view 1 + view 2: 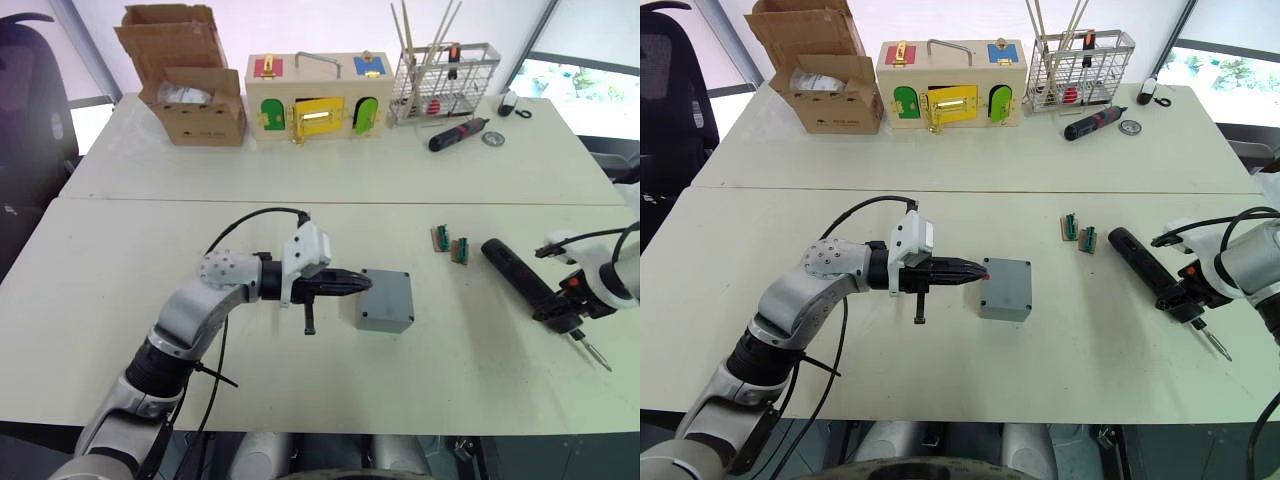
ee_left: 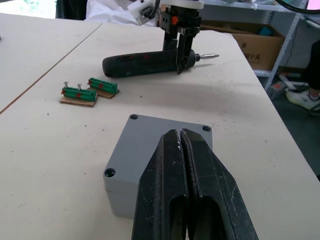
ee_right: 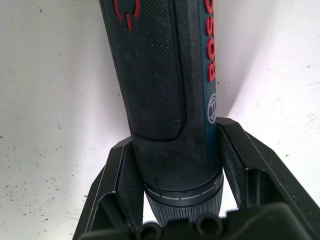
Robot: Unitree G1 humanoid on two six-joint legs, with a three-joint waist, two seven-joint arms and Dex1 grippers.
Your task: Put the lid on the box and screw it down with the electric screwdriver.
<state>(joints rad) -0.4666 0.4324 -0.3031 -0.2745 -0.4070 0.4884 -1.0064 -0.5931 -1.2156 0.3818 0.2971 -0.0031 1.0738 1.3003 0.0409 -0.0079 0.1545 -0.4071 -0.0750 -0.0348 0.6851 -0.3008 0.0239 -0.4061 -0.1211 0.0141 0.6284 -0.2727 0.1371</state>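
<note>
The grey box [image 1: 385,322] stands mid-table with the lid [image 2: 150,135] lying flat on top, its corner screw holes showing. My left gripper [image 1: 368,284] is shut and empty, its tips [image 2: 180,132] over the lid's near-left edge. At the right, the black electric screwdriver [image 1: 515,270] lies flat on the table, bit pointing toward the front edge. My right gripper [image 1: 566,312] straddles it near the bit end. In the right wrist view the fingers [image 3: 116,165] press both sides of the screwdriver's body [image 3: 155,75].
Two small green terminal blocks [image 1: 450,245] lie between the box and the screwdriver. Along the back stand a cardboard box [image 1: 190,90], a wooden latch box [image 1: 318,95] and a wire rack [image 1: 445,80], with a smaller black-and-red screwdriver [image 1: 458,133] beside them.
</note>
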